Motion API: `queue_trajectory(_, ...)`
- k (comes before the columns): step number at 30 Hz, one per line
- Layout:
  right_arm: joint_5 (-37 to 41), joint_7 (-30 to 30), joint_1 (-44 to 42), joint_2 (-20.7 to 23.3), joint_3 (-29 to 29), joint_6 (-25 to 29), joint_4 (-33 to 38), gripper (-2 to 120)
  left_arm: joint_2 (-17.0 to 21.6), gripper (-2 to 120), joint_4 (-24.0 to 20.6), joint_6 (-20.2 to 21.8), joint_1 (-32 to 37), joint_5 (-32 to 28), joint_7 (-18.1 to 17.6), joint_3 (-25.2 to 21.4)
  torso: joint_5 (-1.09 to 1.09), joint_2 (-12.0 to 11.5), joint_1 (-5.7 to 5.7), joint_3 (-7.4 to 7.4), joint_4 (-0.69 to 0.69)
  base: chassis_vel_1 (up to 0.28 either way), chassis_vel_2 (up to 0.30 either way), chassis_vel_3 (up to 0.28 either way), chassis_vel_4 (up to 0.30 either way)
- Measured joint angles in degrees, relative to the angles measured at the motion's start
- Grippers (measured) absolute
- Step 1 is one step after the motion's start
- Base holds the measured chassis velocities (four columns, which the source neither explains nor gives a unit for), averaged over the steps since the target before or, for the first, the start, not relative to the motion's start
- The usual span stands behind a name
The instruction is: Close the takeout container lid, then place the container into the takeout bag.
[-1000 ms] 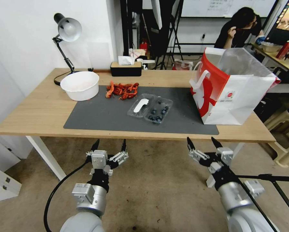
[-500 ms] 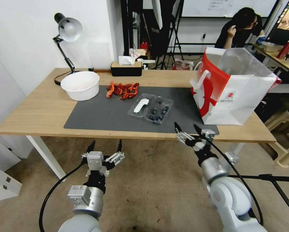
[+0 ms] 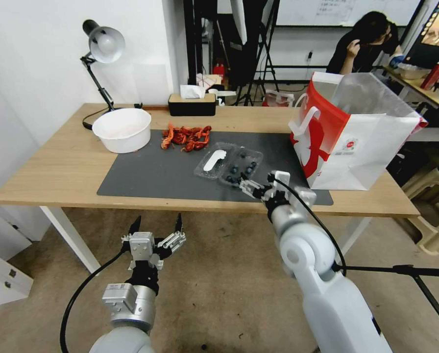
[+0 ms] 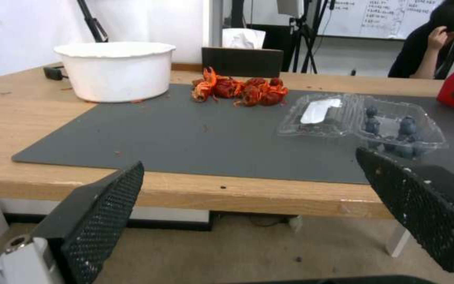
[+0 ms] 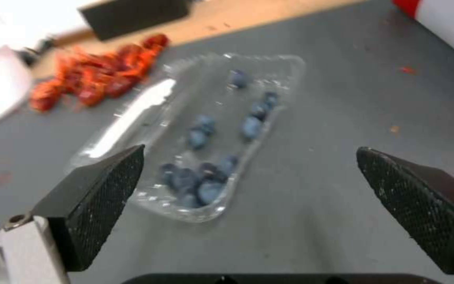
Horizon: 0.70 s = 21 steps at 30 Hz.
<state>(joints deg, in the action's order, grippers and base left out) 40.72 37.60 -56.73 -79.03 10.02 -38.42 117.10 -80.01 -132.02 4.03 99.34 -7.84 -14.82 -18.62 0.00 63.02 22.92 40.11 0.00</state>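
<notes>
On the dark grey rectangular mat (image 3: pixel 180 174) of the wooden table (image 3: pixel 48 171), the small clear plastic clamshell takeout container (image 3: pixel 229 164) is laid open flat, dark blue berries (image 3: pixel 240 170) held in the half nearer the large red-and-white paper takeout bag (image 3: pixel 352 142); the sticker-bearing clear lid (image 3: pixel 212 160) is spread beside it. Its long axis is run roughly left to right across the mat. The right gripper (image 3: pixel 245 185) is held spread just before the berry half. The left gripper (image 3: pixel 156 225) is held spread in front of the table edge.
</notes>
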Motion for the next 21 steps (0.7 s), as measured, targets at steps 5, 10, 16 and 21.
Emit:
queue_trajectory(5,3.23,5.57,3.10,-0.74,-1.54,-2.20,-1.96,100,-0.17,100,0.19,-0.11,0.01,-0.13,-0.16,-0.09,0.01,0.00,0.00,0.00,0.00,0.000,0.000,0.000,0.000)
queue_trajectory(10,3.58,9.63,6.03,-2.08,-3.03,-3.44,-4.30,100,-0.68,100,0.29,-0.20,0.06,-0.17,-0.23,-0.23,0.01,0.00,0.00,0.00,0.01,0.000,0.000,0.000,0.000)
queue_trajectory(16,3.13,12.67,7.67,-2.79,-4.35,-3.71,-6.29,100,-0.87,100,0.99,-0.69,0.15,-0.06,-0.24,-0.26,0.00,0.00,0.00,0.00,0.01,0.000,0.000,0.000,0.000)
queue_trajectory(21,2.79,12.80,8.21,-2.68,-4.57,-3.72,-7.49,100,-0.95,100,1.27,-0.88,0.05,-0.01,-0.25,-0.31,0.00,0.00,0.00,0.00,0.00,0.000,0.000,0.000,0.000)
